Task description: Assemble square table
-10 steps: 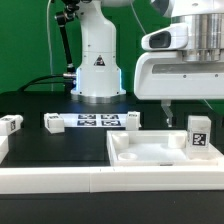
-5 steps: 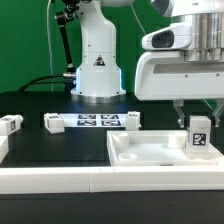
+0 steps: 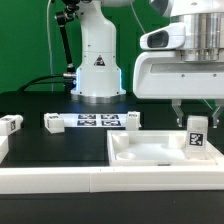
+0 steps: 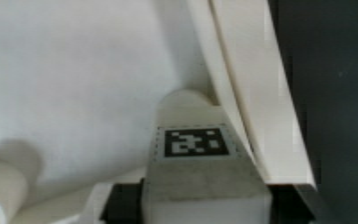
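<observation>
The square table's white slab (image 3: 145, 152) lies recessed face up at the exterior view's right. A short white tagged leg (image 3: 197, 135) stands upright at its right corner. My gripper (image 3: 197, 122) hangs over that leg, shut on it, with one finger on each side. In the wrist view the leg (image 4: 197, 150) shows its tag and sits between the dark pads of the gripper (image 4: 202, 200), beside the slab's raised rim (image 4: 247, 80). Three more legs lie on the black table: one (image 3: 10, 124) at the far left, one (image 3: 54, 122) and one (image 3: 132, 119).
The marker board (image 3: 92, 121) lies flat between two of the loose legs. The arm's white base (image 3: 97, 70) stands behind it. A long white border wall (image 3: 60, 180) runs along the front edge.
My jaws were wide apart around the leg a second ago and have closed onto it. In the last half second the leg and the slab shifted slightly left.
</observation>
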`<move>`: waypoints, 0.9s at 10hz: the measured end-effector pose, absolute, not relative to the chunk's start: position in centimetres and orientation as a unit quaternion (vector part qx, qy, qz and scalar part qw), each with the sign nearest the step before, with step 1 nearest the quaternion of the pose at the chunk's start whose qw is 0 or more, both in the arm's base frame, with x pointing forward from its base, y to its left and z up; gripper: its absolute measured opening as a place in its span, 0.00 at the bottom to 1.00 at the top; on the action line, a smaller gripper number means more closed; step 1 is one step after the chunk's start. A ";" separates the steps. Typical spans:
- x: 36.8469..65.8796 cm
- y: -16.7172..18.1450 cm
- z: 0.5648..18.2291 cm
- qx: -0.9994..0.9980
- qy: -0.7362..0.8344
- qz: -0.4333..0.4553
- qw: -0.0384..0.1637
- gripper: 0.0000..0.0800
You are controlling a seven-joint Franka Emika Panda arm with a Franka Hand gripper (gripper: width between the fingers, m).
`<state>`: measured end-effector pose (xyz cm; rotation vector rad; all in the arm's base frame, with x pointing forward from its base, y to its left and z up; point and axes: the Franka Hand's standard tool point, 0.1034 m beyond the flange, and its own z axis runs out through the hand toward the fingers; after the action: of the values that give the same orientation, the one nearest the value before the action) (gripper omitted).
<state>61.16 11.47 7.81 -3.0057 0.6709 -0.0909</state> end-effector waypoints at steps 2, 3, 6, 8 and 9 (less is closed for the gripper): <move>61.0 10.4 7.8 -0.953 0.301 -0.032 0.026 0.37; 61.0 9.9 7.8 -0.940 0.340 -0.033 0.023 0.37; 61.0 9.1 7.8 -0.923 0.383 -0.034 0.018 0.38; 61.0 9.1 7.8 -0.923 0.382 -0.034 0.018 0.74; 61.0 9.2 7.9 -0.930 0.365 -0.035 0.018 0.74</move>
<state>61.03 9.18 7.89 -2.8886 1.1330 -0.1092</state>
